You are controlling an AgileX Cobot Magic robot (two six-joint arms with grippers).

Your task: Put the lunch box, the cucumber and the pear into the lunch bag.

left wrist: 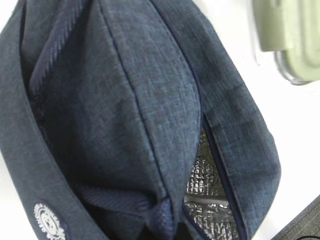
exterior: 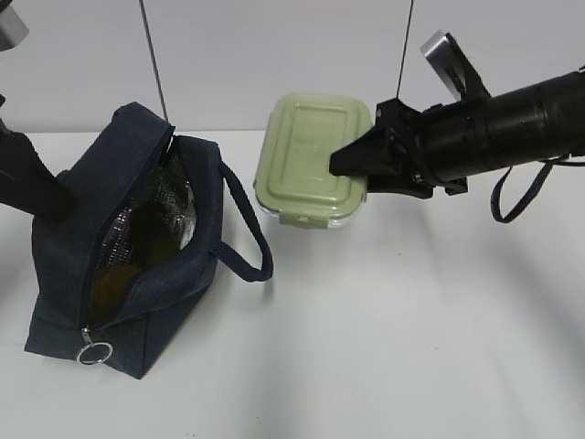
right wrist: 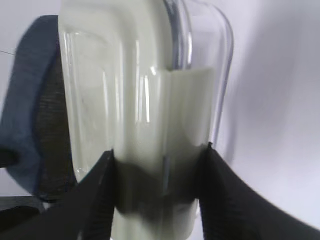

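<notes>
At the left of the exterior frame one lunch bag [exterior: 137, 247] stands unzipped, its foil-lined mouth gaping up and to the right; yellowish and dark green shapes show inside. The left arm [exterior: 27, 178] presses against the bag's left edge, its jaws shut. Bare white table [exterior: 411, 347] fills the lower right. One lunch box [exterior: 315, 160] hangs right of the bag's strap, clamped at its right edge by the right gripper [exterior: 352, 165].
</notes>
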